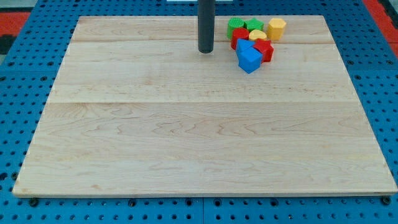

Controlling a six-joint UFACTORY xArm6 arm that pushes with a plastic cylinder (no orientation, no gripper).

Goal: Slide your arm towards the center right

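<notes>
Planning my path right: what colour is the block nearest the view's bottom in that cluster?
Blue block, clearest in the camera view; my tip sits to its left.

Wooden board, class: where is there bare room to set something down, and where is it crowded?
Crowded: the block cluster at the view's top right, my tip just left of it. Free: the board below both, and the top-left corner.

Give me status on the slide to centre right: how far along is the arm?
Done: nothing that shows. My tip sits near the view's top, about mid-width on the wooden board, just left of the block cluster: blue block, red blocks, green blocks, yellow block. In hand: the tip touches no block. Left: the whole move down and rightward to the board's centre right, probably skirting below the blue block.
</notes>
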